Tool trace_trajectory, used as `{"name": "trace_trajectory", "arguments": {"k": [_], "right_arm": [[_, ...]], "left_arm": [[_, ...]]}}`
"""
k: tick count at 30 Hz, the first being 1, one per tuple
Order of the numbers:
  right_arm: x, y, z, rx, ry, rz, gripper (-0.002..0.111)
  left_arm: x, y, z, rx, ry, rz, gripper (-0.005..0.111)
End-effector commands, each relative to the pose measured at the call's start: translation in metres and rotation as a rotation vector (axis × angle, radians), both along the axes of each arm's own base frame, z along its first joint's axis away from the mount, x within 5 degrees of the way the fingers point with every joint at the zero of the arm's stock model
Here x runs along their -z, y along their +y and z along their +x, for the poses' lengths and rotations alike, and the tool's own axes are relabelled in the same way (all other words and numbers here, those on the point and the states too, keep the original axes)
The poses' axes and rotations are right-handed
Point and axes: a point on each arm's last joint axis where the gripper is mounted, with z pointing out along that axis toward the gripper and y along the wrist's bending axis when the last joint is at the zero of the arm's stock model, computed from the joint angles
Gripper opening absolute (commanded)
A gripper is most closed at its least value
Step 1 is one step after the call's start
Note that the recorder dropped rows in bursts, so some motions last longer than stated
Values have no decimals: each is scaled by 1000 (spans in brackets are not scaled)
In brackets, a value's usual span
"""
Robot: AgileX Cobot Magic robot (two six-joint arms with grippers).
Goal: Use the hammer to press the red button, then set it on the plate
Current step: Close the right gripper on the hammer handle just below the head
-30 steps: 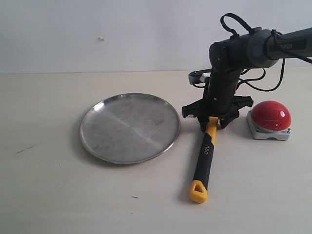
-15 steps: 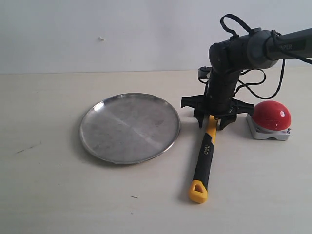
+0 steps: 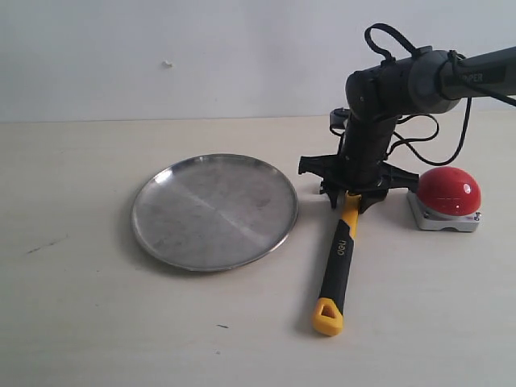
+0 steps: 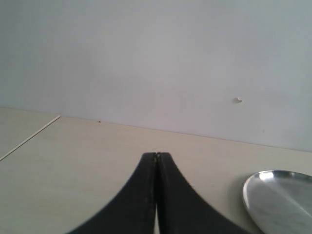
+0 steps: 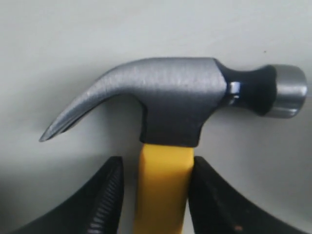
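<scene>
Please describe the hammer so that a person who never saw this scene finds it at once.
In the exterior view, start at the big round silver plate. To its right, between it and the red button, lies the hammer. It alone is long and thin, with a yellow-and-black handle and a dark metal head.

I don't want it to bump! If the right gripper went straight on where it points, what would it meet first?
The hammer: its yellow handle sits between the fingers of the open right gripper. Further down, the tips would probably touch the table, though depth is unclear.
</scene>
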Motion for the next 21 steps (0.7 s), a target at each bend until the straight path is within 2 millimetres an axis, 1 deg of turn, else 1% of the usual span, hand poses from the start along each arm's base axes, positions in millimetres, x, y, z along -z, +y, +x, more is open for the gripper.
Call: {"name": "trace_trajectory", "arguments": {"k": [1,8,9,16,21], "right_arm": [[-1,0,0,-1,3,-3,28],[-1,0,0,-75,1,-25,1],[-1,0,0,-92,1,-28,0],[-2,0,1,-111,-7,-29,0],[-1,1,0,-155,1,-20,0]], "left_arm": [[0,0,0,-1,-5,1,0],[0,0,0,-1,-5,1,0],[0,0,0,-1,-5,1,0],[0,0,0,-1,-5,1,0],[0,0,0,-1,-5,1,0]]}}
